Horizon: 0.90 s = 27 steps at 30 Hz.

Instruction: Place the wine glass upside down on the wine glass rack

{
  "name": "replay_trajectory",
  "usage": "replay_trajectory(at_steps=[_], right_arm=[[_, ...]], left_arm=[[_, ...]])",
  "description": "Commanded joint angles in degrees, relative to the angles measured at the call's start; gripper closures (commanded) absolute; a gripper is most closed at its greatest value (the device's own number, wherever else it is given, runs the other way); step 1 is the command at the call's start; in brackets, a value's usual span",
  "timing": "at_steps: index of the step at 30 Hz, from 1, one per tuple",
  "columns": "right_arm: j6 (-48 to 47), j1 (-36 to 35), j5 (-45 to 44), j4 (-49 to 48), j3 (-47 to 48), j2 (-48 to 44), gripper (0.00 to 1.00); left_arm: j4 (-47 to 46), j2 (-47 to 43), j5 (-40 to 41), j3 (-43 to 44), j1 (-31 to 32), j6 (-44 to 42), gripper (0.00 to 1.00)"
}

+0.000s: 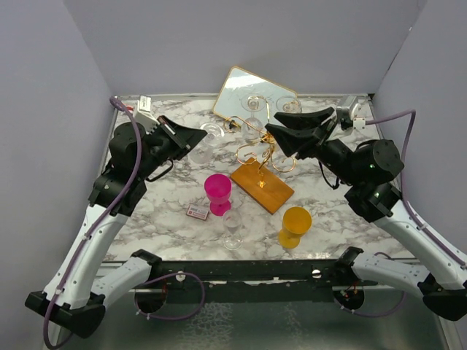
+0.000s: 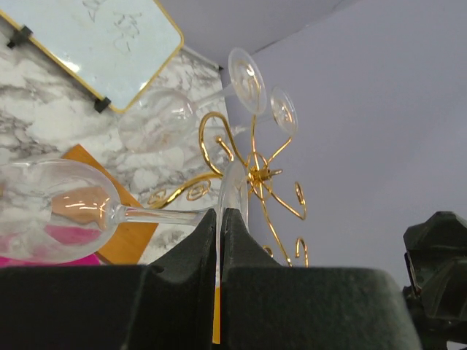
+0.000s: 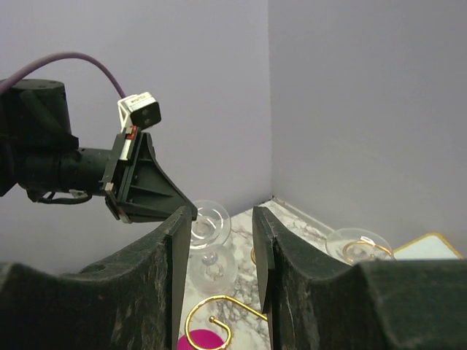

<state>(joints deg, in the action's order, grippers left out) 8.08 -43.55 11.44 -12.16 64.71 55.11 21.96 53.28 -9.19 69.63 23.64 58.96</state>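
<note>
Gold wire glass rack on its flat wooden base (image 1: 257,157) sits mid marble tabletop (image 1: 160,219), gold-framed rectangular whiteboard (image 1: 252,89) behind it (right by the back wall). Pink plastic goblet (image 1: 217,191) stands front-left of the base, small flat card (image 1: 198,212) just left of it, upright clear stemmed glass (image 1: 233,227) in front. Yellow plastic goblet (image 1: 295,224) stands front-right. Left of the rack, the clear wine glass (image 2: 60,211) hangs upside down from the left gripper (image 2: 220,219).

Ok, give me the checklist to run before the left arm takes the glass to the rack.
1. Grip: ok. The left gripper is shut on the wine glass at its foot.
2. Glass inverted: ok. It hangs upside down.
3. Rack standing: ok. The wine glass rack is upright on its wooden base.
4. Free hook: ok, it seems. Some curled ends hold nothing.
5. Right gripper out of the way: not ok. It is open and empty, but close beside the rack.
</note>
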Motion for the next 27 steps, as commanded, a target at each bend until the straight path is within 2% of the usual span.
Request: replay_trajectory(at_steps=[1,17,22,27], right_arm=[[2.96,-0.31,-4.58,3.42,-0.98,-0.72,0.61],[5.93,-0.31,-6.44,4.87,-2.56,-2.68,0.63],[6.14,-0.31,-7.77,4.60,-3.79,-3.71,0.63],[6.16,-0.31,-8.53,4.09,-4.41,-3.96,0.63]], left_arm=[[-4.90,-0.04,-9.02,-1.23,-0.09,4.19,1.00],[-18.30,4.86,-15.52,-3.71,-0.05,11.85,1.00],[-24.99,7.17,-18.96,-5.82,-0.08,15.78,1.00],[-26.53,10.51,-19.77,-3.45,-0.08,15.77,1.00]])
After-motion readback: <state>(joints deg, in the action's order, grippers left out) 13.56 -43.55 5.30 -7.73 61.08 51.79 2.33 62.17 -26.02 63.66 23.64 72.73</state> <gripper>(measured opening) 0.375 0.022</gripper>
